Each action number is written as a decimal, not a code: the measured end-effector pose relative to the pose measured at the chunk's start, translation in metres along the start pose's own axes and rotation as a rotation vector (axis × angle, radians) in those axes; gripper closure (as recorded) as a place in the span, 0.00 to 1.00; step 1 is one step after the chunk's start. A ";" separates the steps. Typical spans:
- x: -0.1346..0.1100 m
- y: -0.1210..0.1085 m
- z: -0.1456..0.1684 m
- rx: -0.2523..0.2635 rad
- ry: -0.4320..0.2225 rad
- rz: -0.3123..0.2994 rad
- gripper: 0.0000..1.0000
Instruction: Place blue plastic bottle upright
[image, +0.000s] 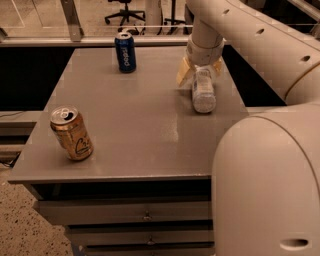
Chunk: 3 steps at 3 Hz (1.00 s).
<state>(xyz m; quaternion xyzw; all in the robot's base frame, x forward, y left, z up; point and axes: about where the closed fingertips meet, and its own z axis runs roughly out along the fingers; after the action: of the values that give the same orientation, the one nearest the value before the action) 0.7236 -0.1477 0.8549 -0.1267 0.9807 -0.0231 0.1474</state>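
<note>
The blue plastic bottle (203, 93) lies on its side at the right of the grey table (135, 125), its length running towards the camera. My gripper (200, 74) comes down from above over the bottle's far end. Its yellowish fingers (183, 74) are open and stand one on each side of the bottle, and the left one shows a small gap to it. The bottle's far end is hidden under the wrist.
A dark blue soda can (125, 52) stands upright at the table's back. A gold soda can (71, 133) stands upright near the front left edge. The table's right edge is close to the bottle. My white arm (265, 165) fills the right foreground. Drawers sit below the tabletop.
</note>
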 end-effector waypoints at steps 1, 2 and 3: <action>-0.002 0.000 -0.002 0.015 -0.003 0.015 0.49; -0.007 0.004 -0.012 0.012 -0.035 -0.001 0.73; -0.016 0.009 -0.037 -0.042 -0.154 -0.078 0.96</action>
<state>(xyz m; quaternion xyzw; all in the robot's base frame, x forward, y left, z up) 0.7257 -0.1344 0.8942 -0.1690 0.9611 0.0014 0.2186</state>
